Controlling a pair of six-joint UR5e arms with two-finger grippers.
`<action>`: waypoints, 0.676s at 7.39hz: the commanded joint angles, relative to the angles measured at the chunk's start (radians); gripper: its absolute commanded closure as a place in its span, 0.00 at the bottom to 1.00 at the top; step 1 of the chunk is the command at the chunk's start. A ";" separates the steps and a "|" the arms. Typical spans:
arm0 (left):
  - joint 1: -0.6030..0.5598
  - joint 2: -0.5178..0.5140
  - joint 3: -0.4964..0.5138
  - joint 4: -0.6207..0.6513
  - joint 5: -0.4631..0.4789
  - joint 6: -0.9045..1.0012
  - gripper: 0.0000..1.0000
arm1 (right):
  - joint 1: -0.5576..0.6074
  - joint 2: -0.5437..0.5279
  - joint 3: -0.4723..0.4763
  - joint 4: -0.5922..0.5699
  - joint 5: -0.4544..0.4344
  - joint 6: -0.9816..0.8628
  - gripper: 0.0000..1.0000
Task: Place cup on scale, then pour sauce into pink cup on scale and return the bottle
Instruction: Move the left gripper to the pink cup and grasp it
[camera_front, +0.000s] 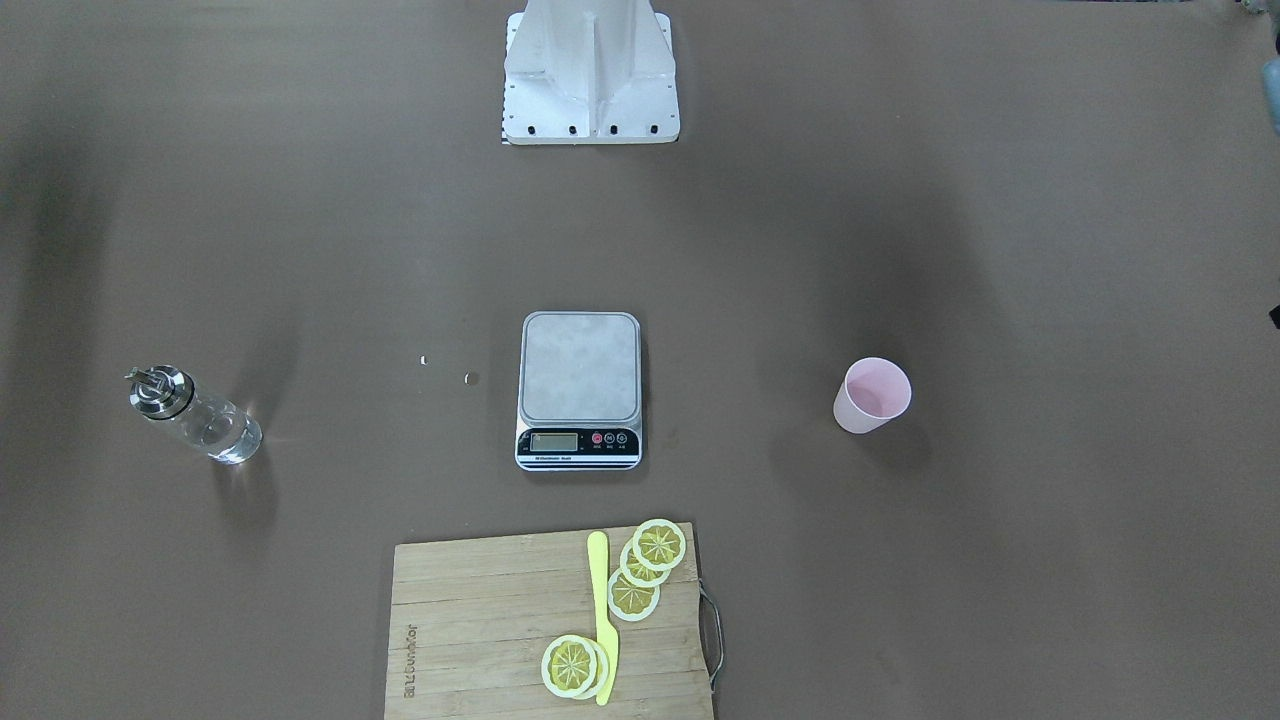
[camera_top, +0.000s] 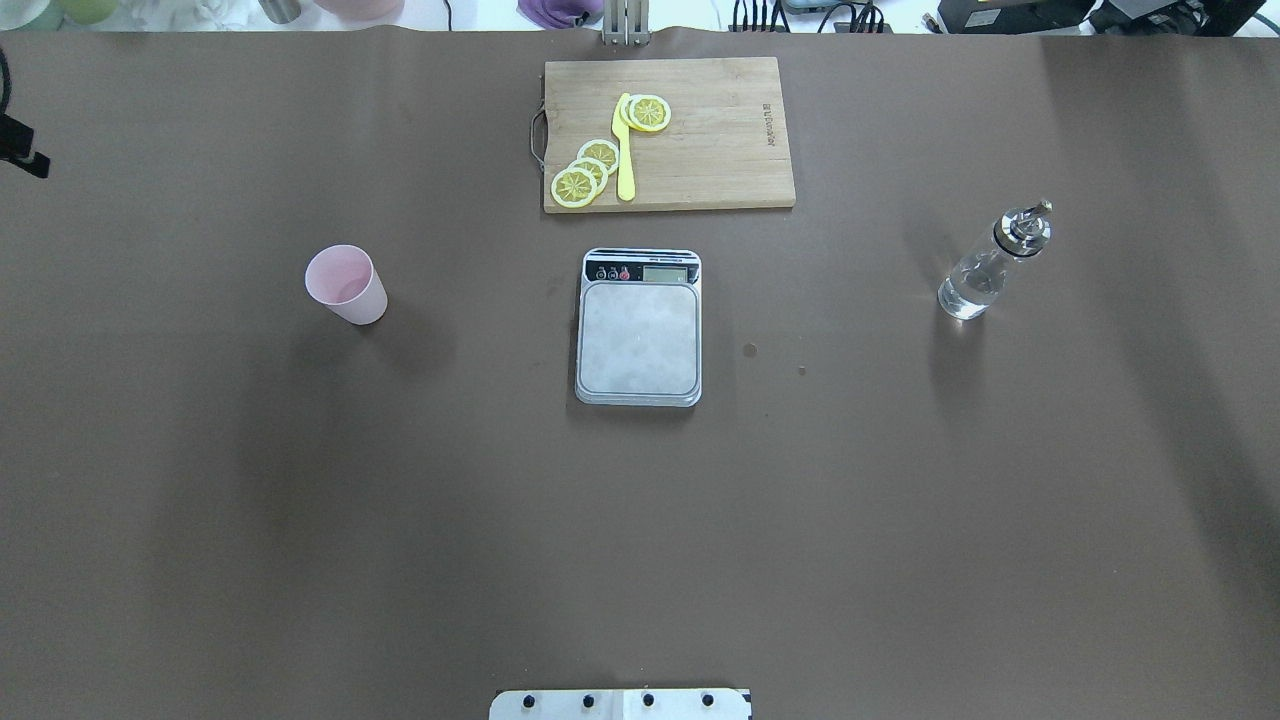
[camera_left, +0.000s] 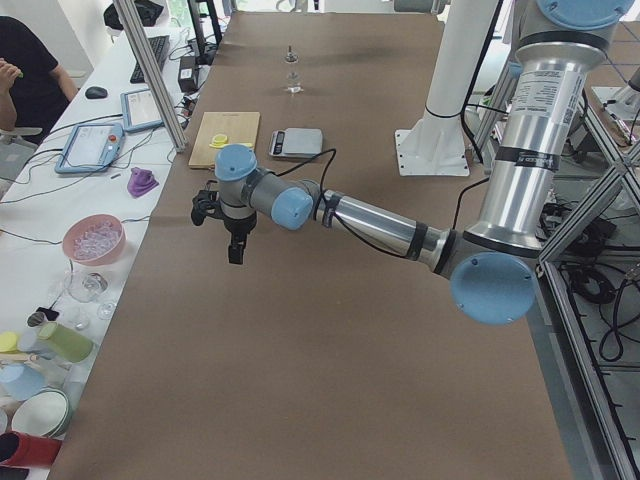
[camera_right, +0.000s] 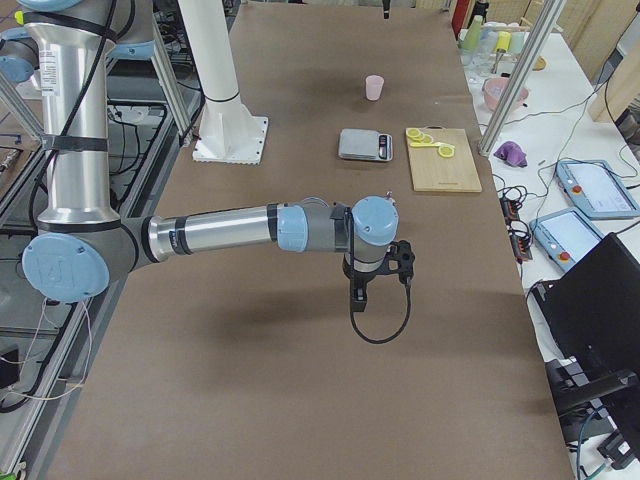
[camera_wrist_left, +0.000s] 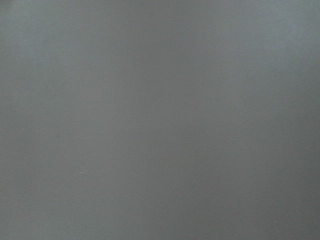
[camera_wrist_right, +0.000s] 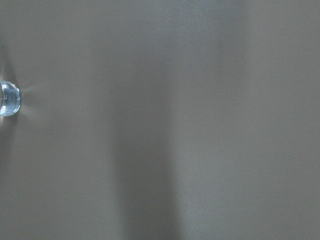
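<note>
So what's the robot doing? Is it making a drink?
Nothing is being held yet. The pink cup stands on the table on the robot's left, the bottle on its right, and the scale between them is bare. The left gripper and the right gripper hang over the table's ends, touching nothing.

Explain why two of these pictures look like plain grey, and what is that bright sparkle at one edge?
Left wrist view: only bare table, evenly lit, featureless. Right wrist view: the same table, crossed by a soft dark shadow band; the sparkle is the glass bottle at the left edge, throwing glare streaks.
</note>
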 joint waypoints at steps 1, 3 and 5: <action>0.153 -0.073 -0.018 -0.005 0.105 -0.245 0.01 | 0.000 0.000 -0.007 0.001 0.001 0.001 0.00; 0.293 -0.080 -0.055 -0.052 0.205 -0.402 0.02 | 0.000 0.000 -0.007 0.001 0.001 0.000 0.00; 0.359 -0.081 -0.035 -0.093 0.227 -0.444 0.02 | 0.000 0.000 -0.004 0.001 -0.003 -0.002 0.00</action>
